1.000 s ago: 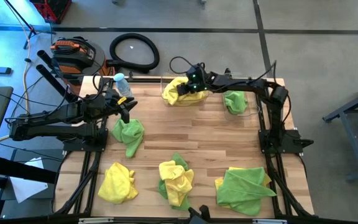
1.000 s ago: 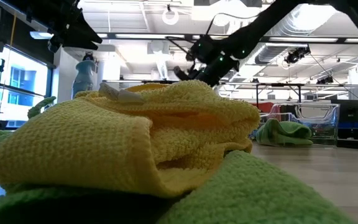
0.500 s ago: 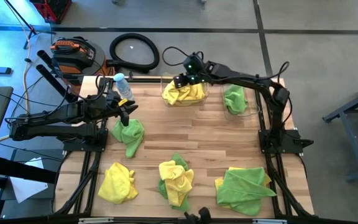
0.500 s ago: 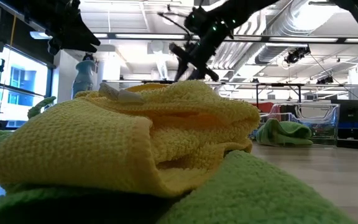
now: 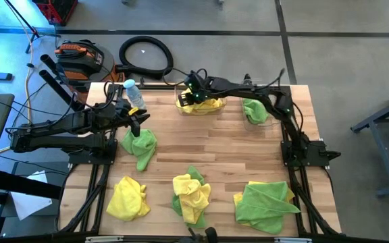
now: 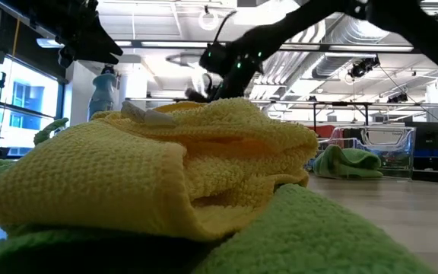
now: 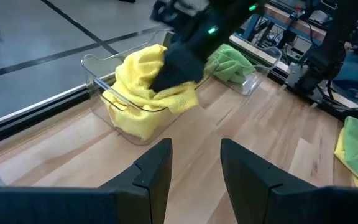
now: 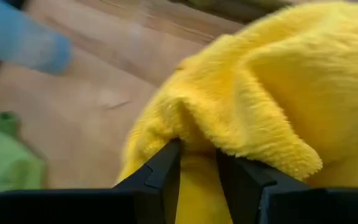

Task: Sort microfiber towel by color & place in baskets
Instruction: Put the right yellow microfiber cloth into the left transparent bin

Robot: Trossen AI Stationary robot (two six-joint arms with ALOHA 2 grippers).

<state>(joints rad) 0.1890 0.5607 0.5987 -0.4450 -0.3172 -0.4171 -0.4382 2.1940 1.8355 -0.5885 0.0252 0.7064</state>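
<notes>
A yellow towel (image 5: 204, 104) lies heaped in the wider clear basket (image 5: 178, 88) at the table's far edge. It also fills the right wrist view (image 8: 272, 87). My right gripper (image 5: 193, 96) is down on its left end, part open around a fold of it. A green towel (image 5: 255, 109) lies in the other basket (image 7: 253, 74) to the right. My left gripper (image 5: 138, 121) hangs open above a loose green towel (image 5: 139, 145) at the table's left and touches nothing. My right gripper has a fold of the yellow towel (image 8: 197, 146) between its two fingers (image 8: 166, 171), at the towel's left end. The fingers slant down from the table's right side. The towel stays heaped in the basket, slack; how many layers are between the fingers cannot be told.
Along the near edge lie a yellow towel (image 5: 127, 197), a yellow towel on a green one (image 5: 191, 196) and a green towel over a yellow one (image 5: 265, 202). A clear water bottle (image 5: 132, 91) stands at the far left. The middle of the table shows bare wood (image 5: 215, 142).
My right gripper has risen off the yellow towel in the basket, gone toward the table's left edge and come down on the towel's left end. The towel now lies more gathered inside the basket.
</notes>
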